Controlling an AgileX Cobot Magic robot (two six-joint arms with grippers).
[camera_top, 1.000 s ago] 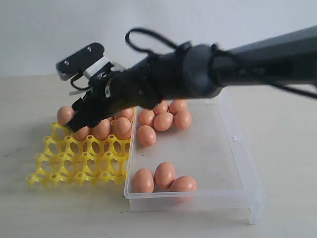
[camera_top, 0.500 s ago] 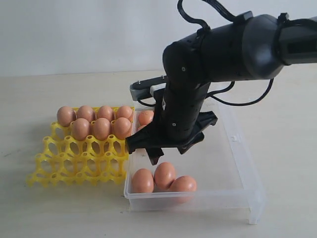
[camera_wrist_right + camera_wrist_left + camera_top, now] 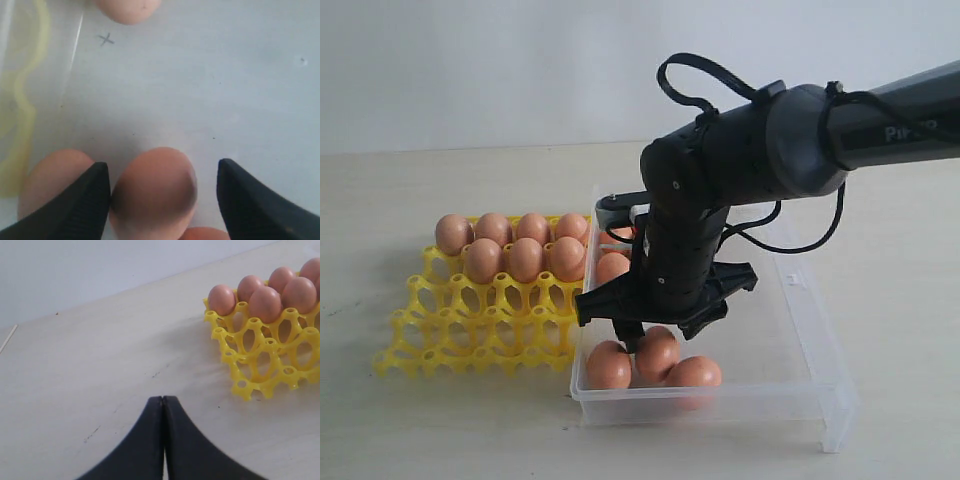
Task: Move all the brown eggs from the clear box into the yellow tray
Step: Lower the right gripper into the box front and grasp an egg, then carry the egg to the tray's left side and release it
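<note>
Left gripper [image 3: 162, 402]: closed, nothing between its fingers, held over bare table [image 3: 100, 365] just short of the tray's corner. It took no part in the work at this moment.

Tray [image 3: 470, 322]: seven eggs [image 3: 525, 260] were seated in it, four in the far row and three in the next. The nearer cups stood vacant.

Box [image 3: 790, 330]: it lay just beside the tray on the right. Three eggs were clustered at its near end, touching one another. More eggs lay at the far end, partly hidden behind the arm [image 3: 770, 150], so their count could not be established.

Right gripper [image 3: 161, 172]: open wide and empty, lowered into the near end of the box and straddling the middle egg [image 3: 152, 200] of the cluster. One finger [image 3: 85, 200] sat in the gap between that egg and its neighbour [image 3: 55, 180], close against both. Contact could not be confirmed. The other finger stood clear of the shell.

Assessment: the step in hand was the pick of the middle egg, at the point just before closing. The task appeared roughly half done, with the box not yet emptied.

The next move would call for a gentle, centred closure on the shell without pinching or shoving the neighbour. A straight lift should follow, then a carry left to a vacant cup.
</note>
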